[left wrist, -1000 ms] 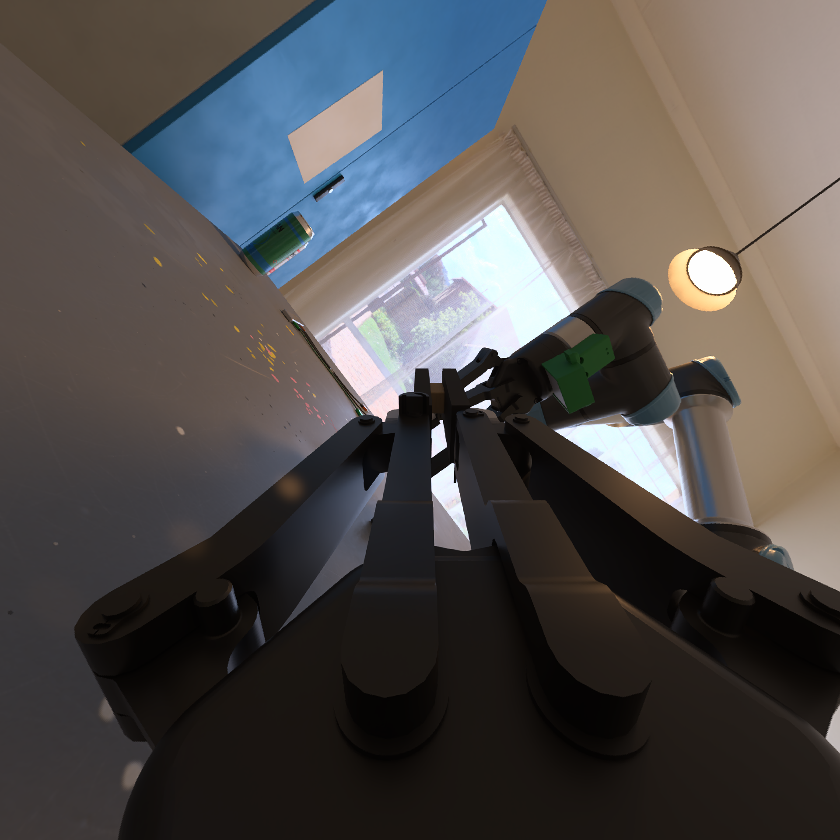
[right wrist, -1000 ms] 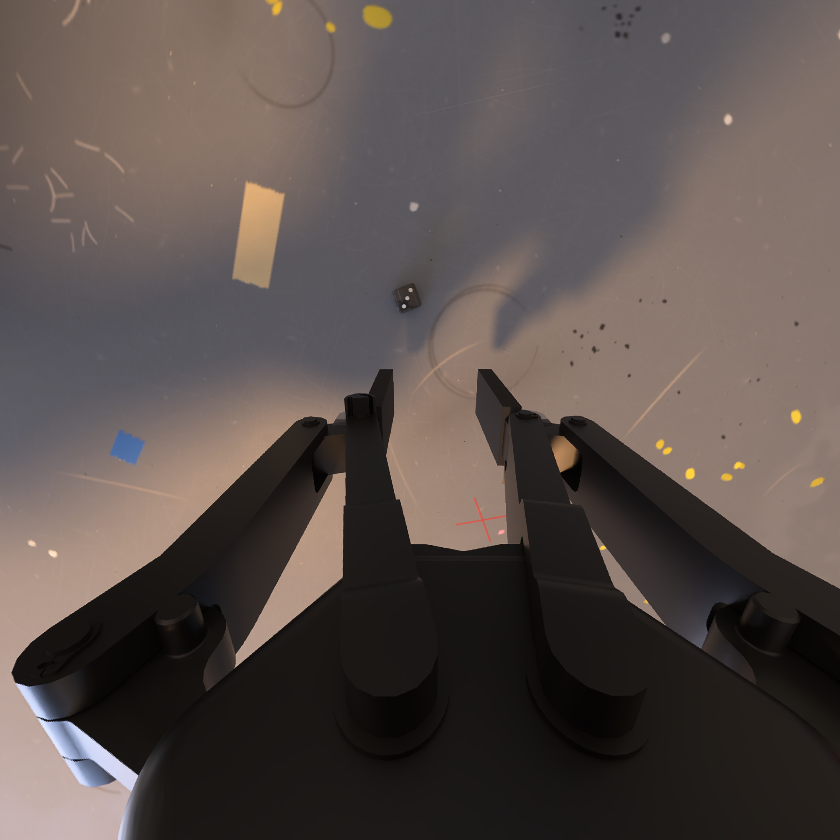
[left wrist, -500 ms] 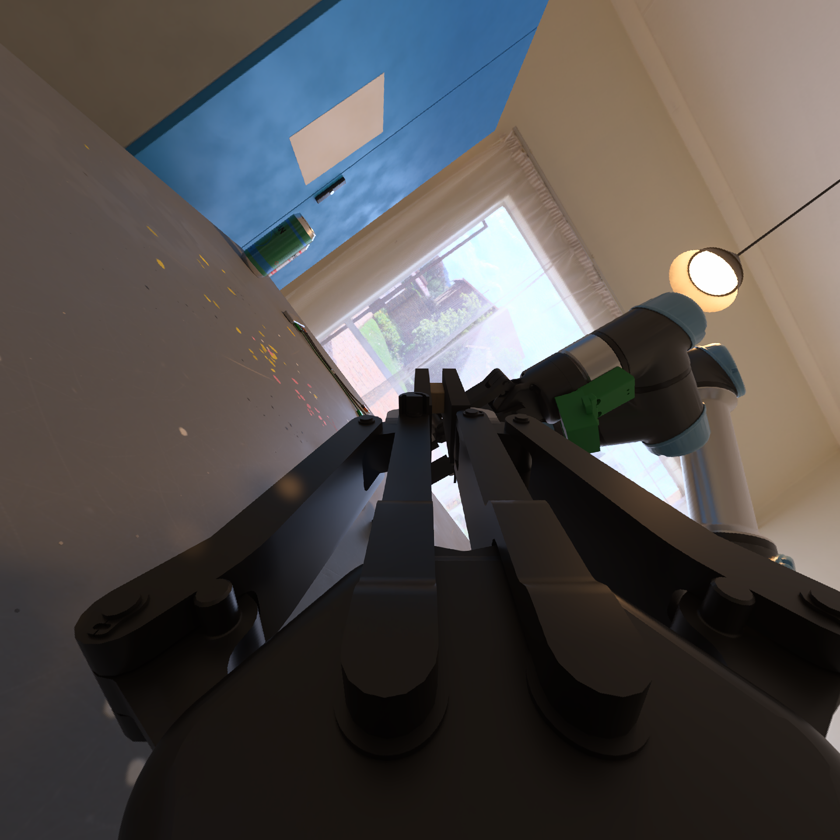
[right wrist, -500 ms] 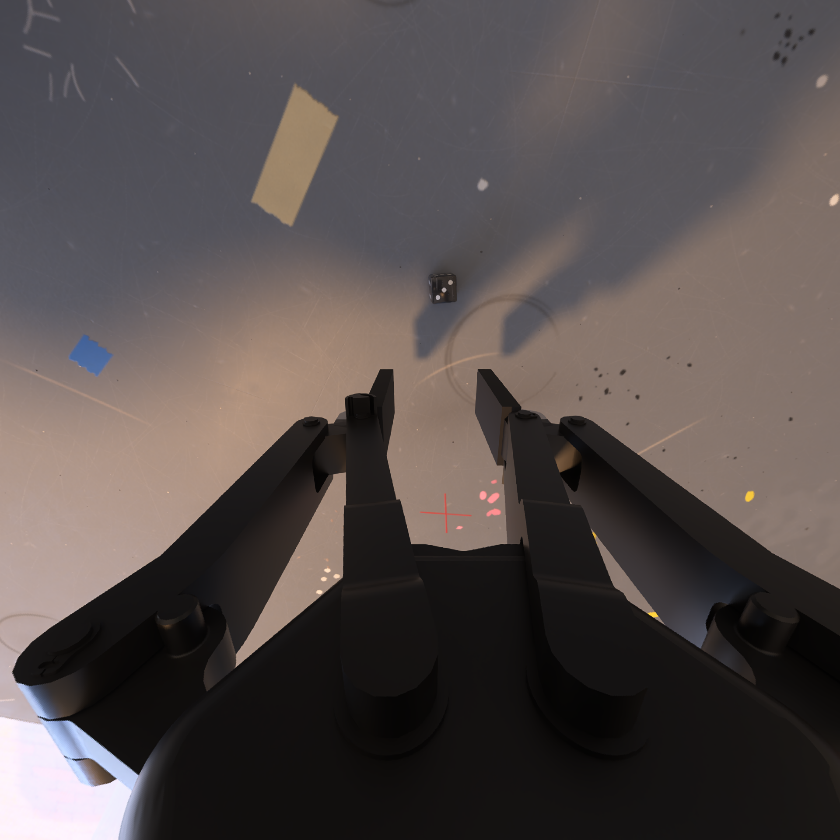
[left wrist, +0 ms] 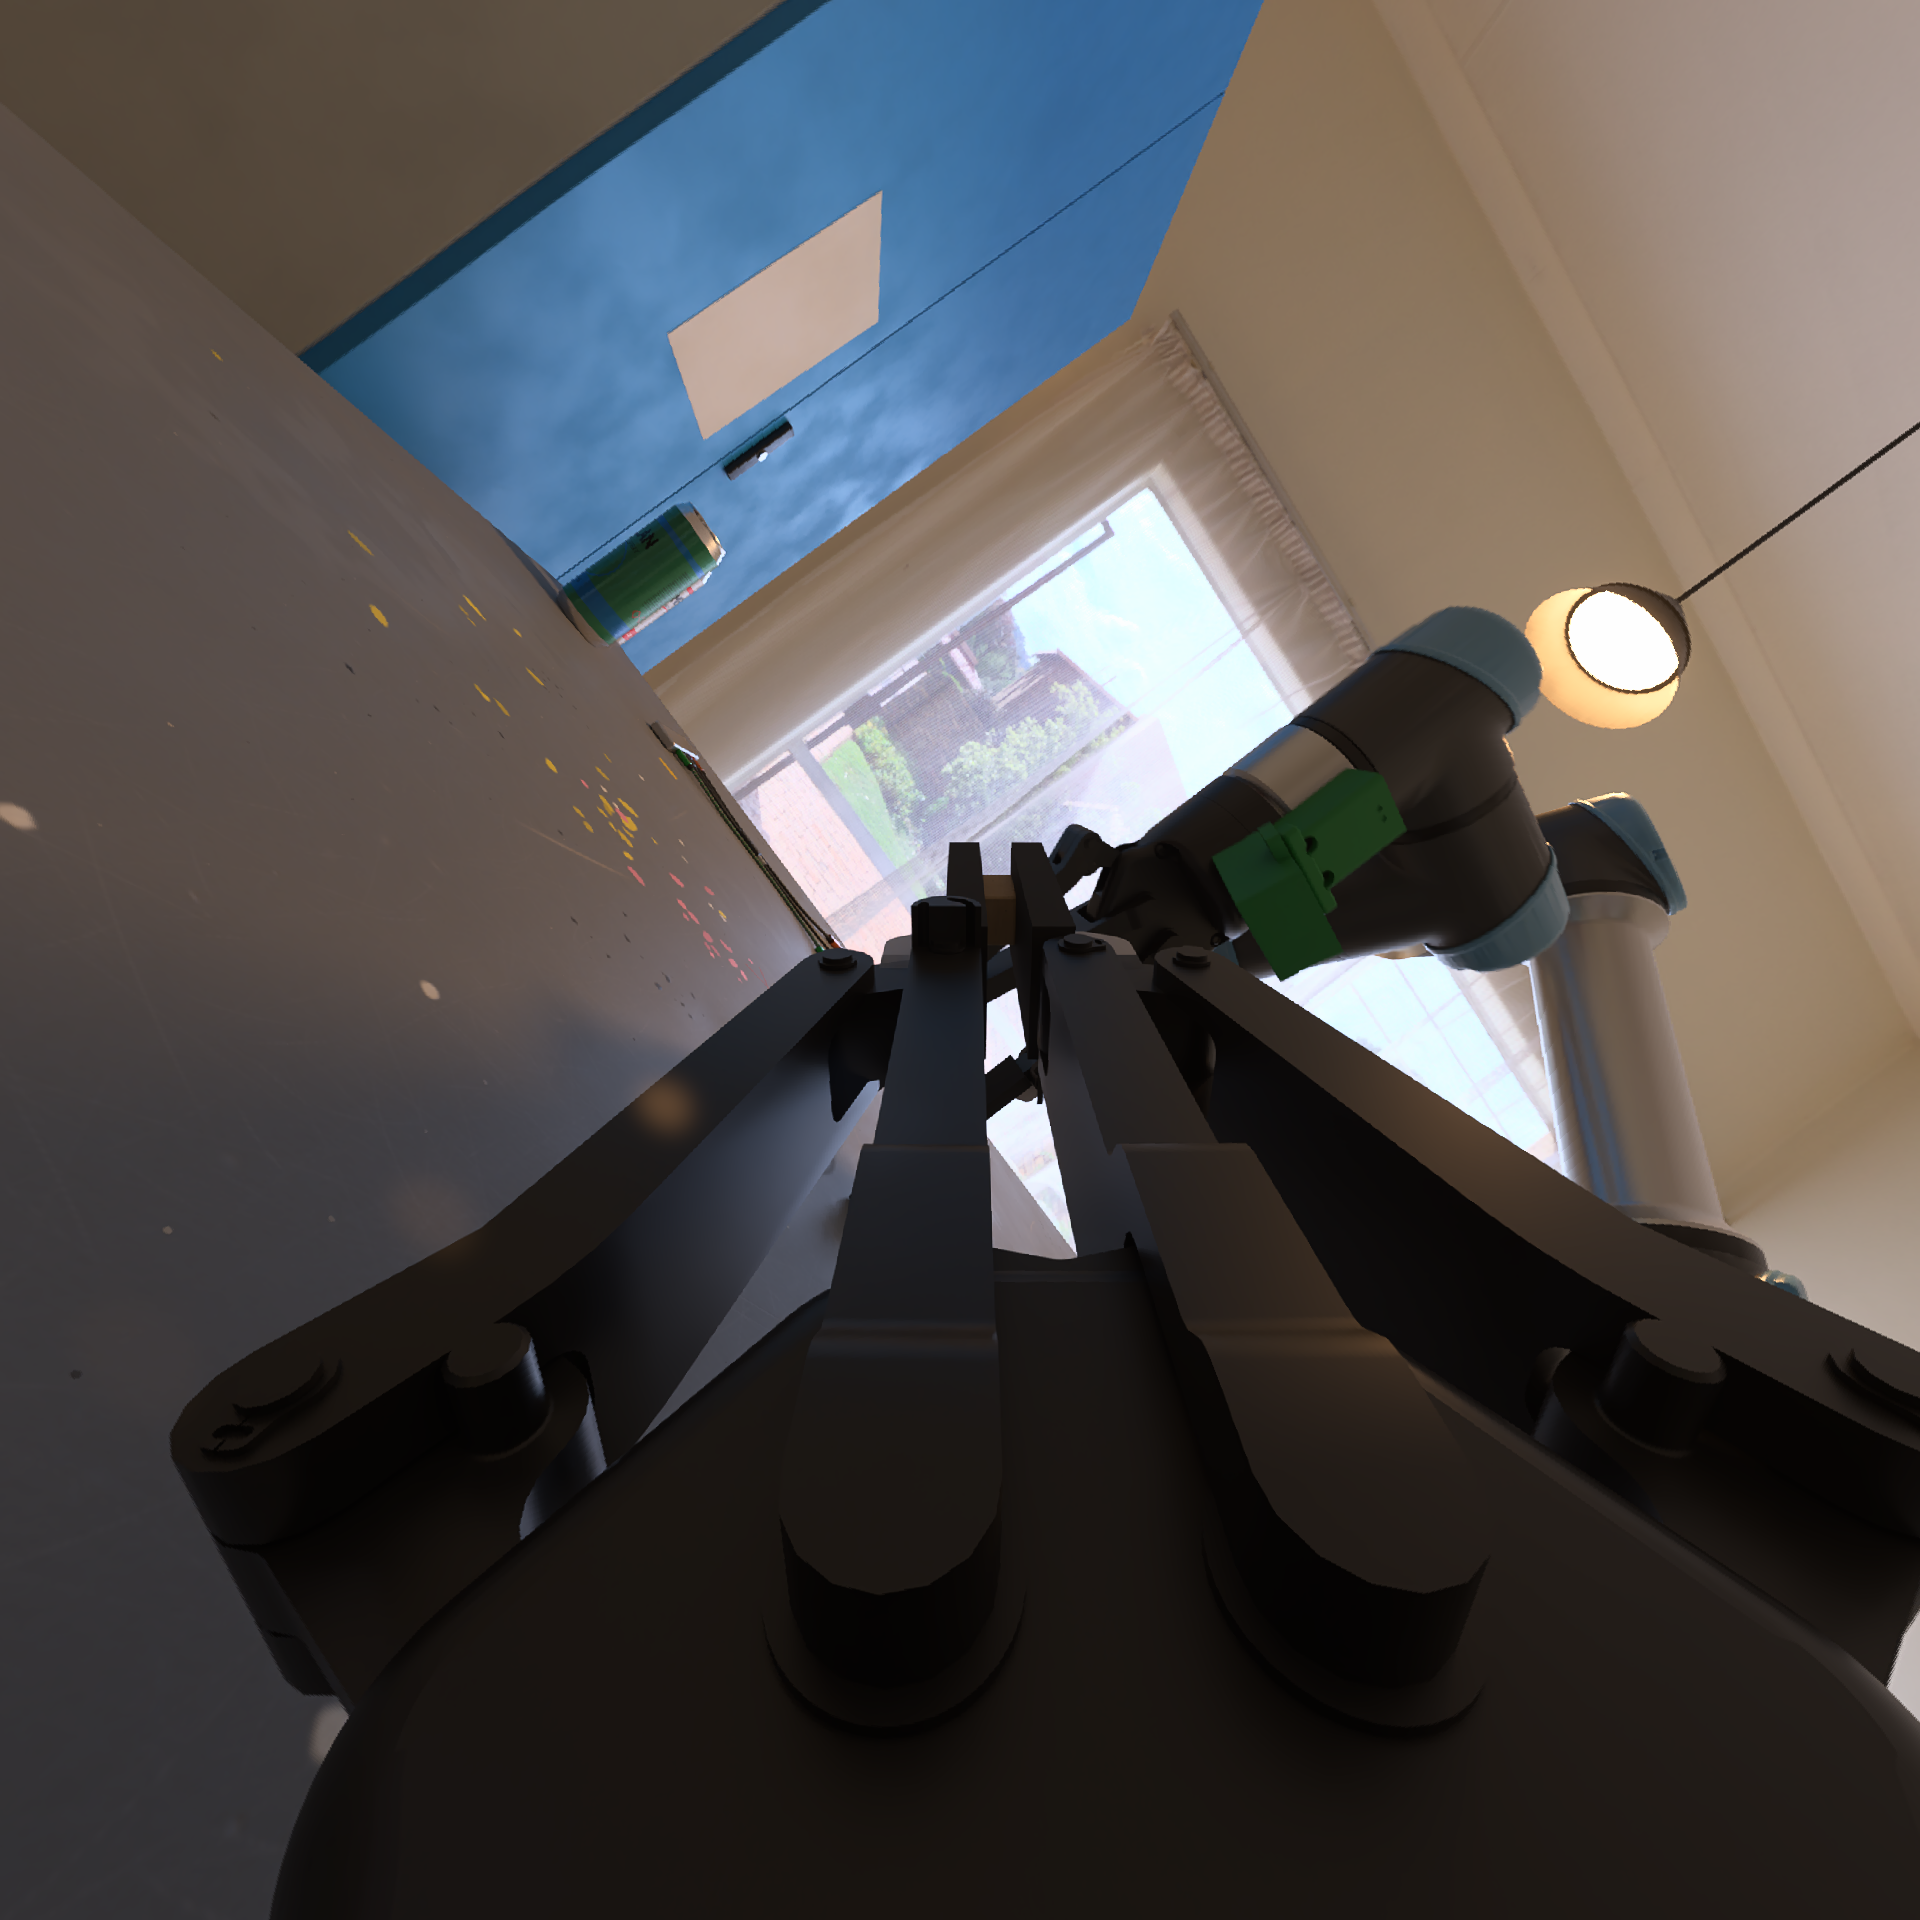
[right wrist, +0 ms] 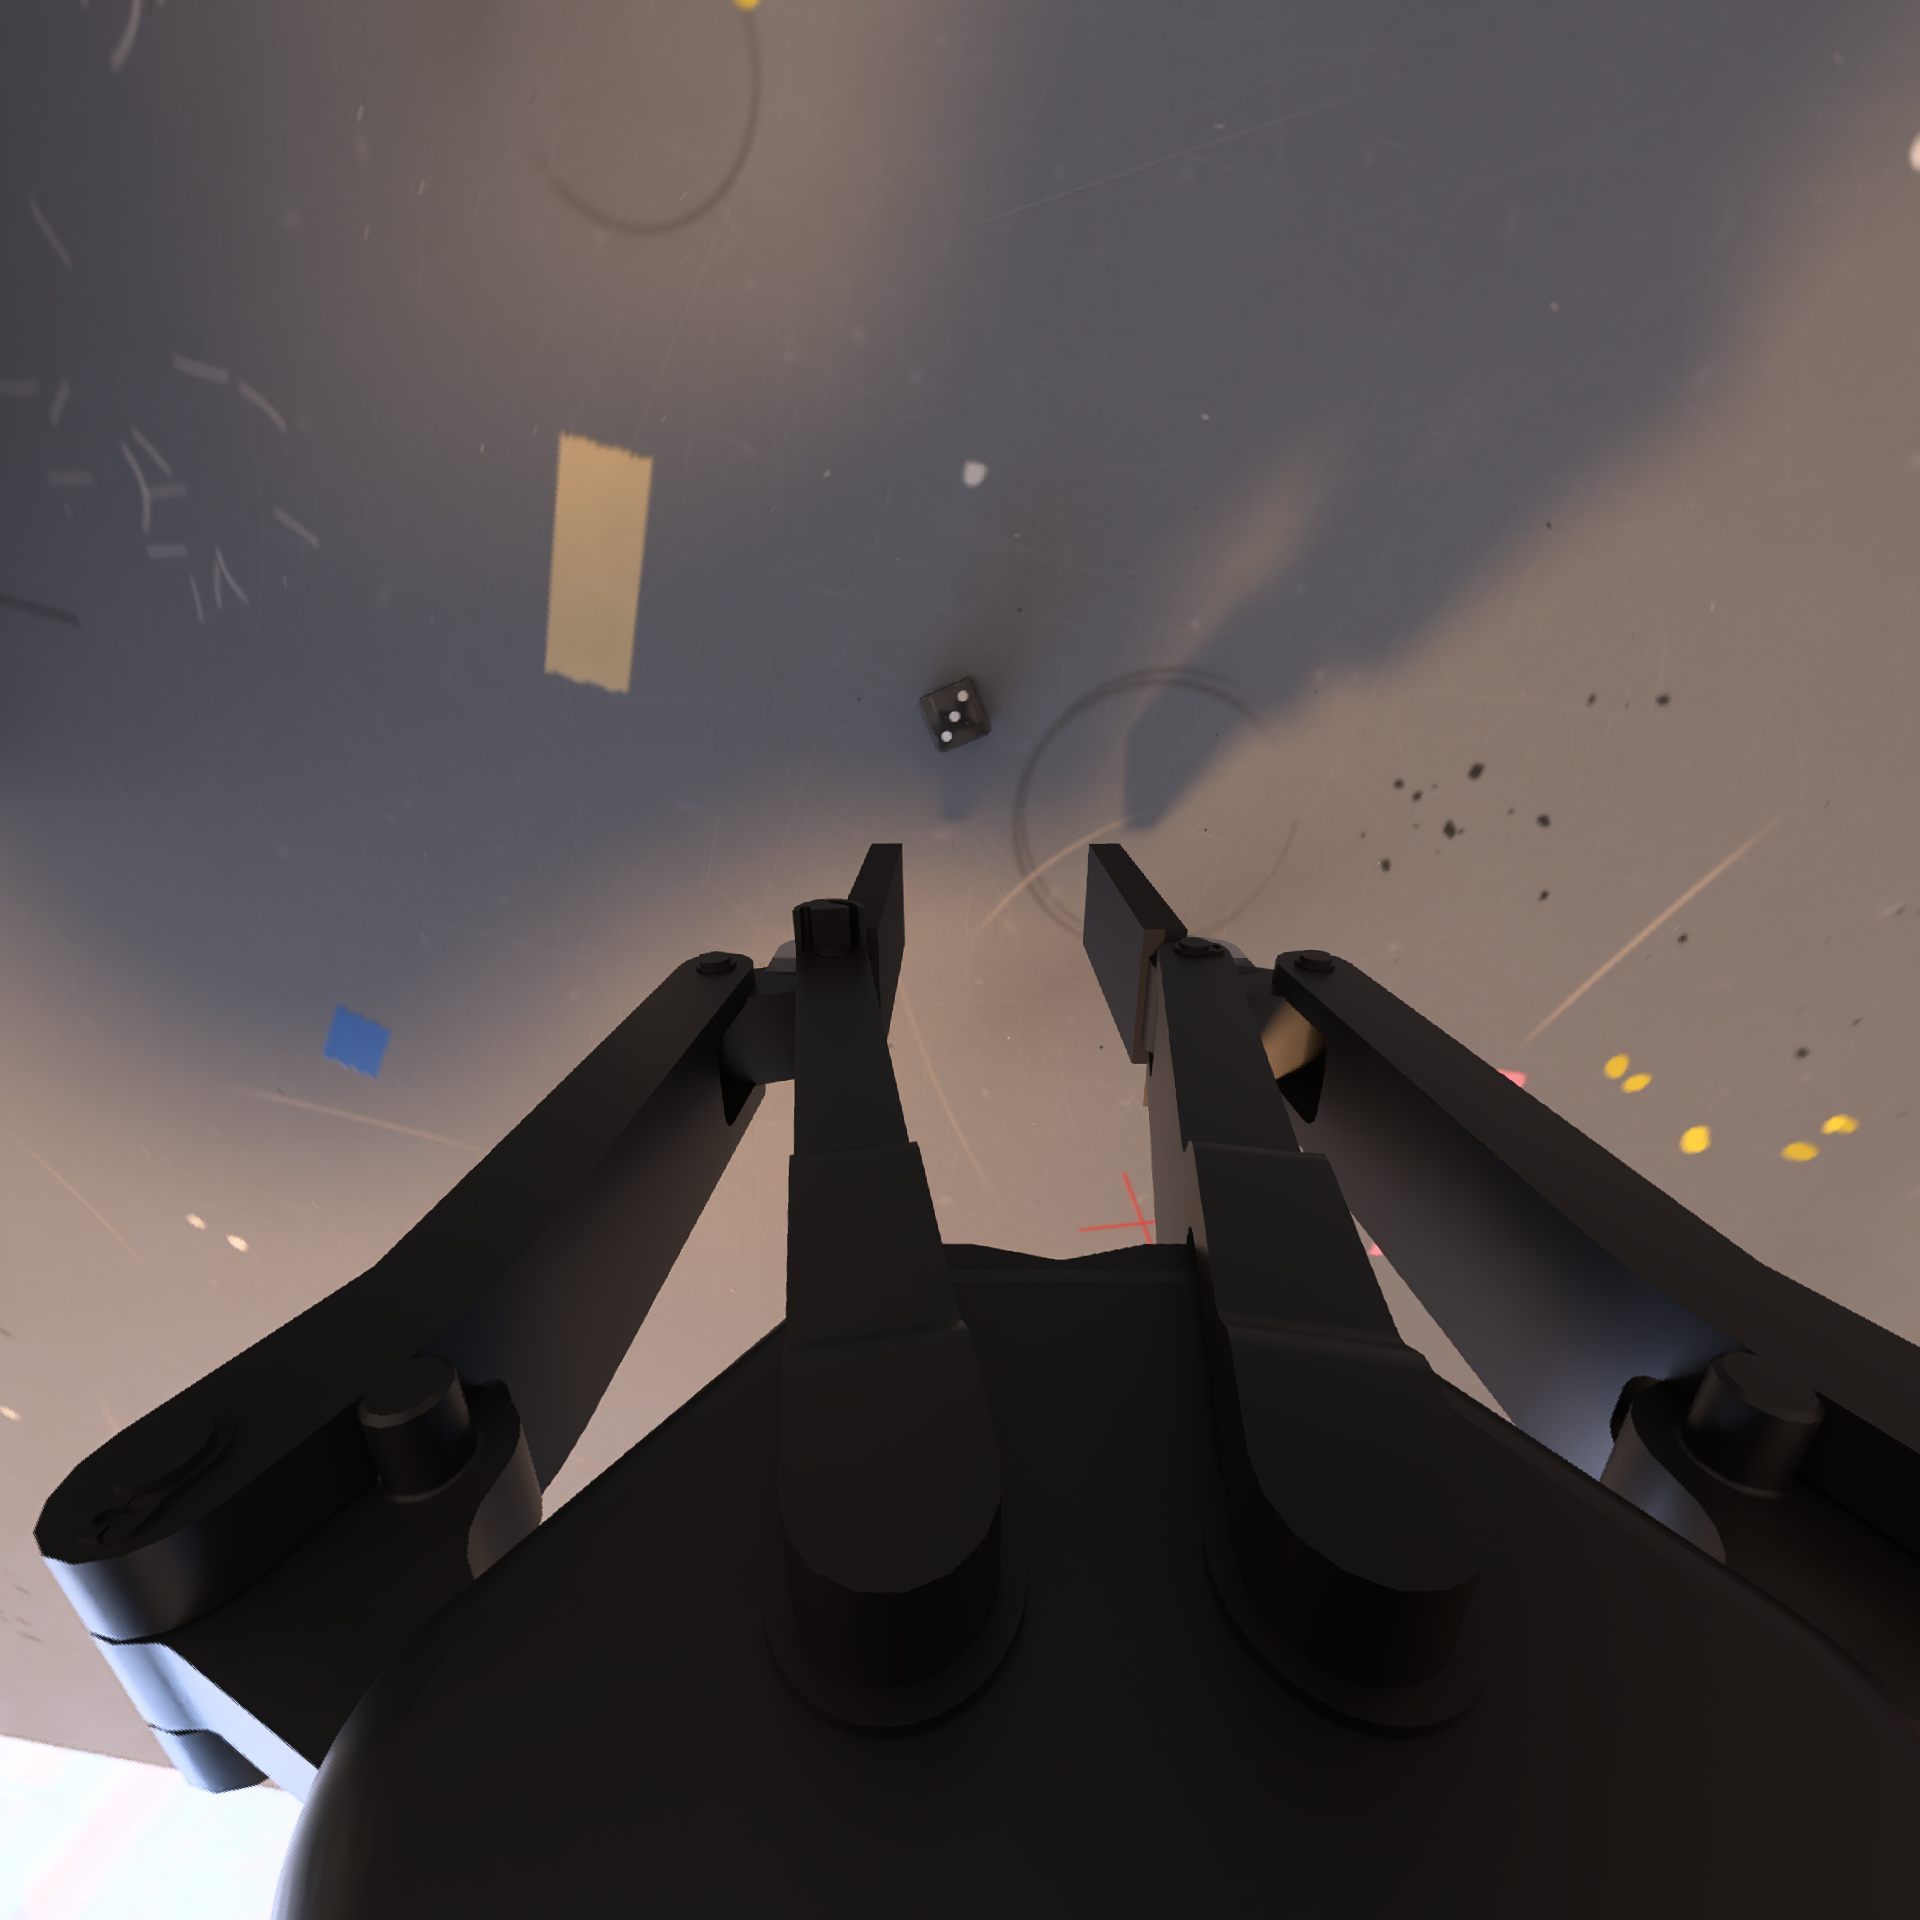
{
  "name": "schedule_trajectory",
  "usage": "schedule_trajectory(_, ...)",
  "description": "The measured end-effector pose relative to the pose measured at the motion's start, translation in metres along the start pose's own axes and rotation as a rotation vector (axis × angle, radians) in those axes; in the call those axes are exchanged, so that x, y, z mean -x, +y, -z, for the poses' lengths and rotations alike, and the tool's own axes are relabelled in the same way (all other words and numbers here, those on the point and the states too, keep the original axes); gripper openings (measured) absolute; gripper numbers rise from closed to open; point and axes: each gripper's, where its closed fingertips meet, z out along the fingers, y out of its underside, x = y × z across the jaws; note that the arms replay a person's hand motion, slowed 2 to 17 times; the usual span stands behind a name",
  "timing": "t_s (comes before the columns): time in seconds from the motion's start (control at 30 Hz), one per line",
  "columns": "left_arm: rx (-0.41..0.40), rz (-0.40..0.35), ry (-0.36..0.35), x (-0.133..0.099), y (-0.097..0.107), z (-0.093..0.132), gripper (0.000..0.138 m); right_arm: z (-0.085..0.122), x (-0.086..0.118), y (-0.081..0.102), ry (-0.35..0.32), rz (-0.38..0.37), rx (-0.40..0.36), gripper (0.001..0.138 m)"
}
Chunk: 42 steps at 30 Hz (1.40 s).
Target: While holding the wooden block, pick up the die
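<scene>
holding is settled: the left pincer point(left wrist: 995, 883) is clamped narrow on the small tan wooden block point(left wrist: 997, 891), raised off the grey speckled counter point(left wrist: 260, 883). judging by that, half the job remains, since the small black die with white pips point(right wrist: 954, 714) sits ungrasped on the counter ahead of the right pincer point(right wrist: 992, 888), whose jaws stand apart and empty.

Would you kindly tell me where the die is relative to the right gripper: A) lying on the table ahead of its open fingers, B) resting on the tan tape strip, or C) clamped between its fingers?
A: the die lies on the table beyond the open right gripper, untouched and apart from the tape.
</scene>
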Motion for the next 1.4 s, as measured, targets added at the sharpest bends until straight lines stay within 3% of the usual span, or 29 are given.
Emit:
schedule_trajectory(0.3,-0.005,0.013,0.001,0.001,0.0,0.001,0.008,-0.005,-0.003,-0.007,-0.088,-0.291,-0.089,0.047)
schedule_trajectory(0.63,-0.01,0.022,0.008,0.001,0.0,0.001,0.008,-0.016,-0.001,-0.003,-0.087,-0.492,-0.064,0.042)
schedule_trajectory(0.93,-0.012,0.019,0.01,-0.001,-0.001,0.001,0.008,-0.023,0.006,-0.002,-0.067,-0.604,-0.033,0.033)
schedule_trajectory(1.4,-0.018,0.021,0.008,0.0,-0.002,0.002,0.008,-0.031,0.009,-0.004,-0.011,-0.663,0.031,0.016)
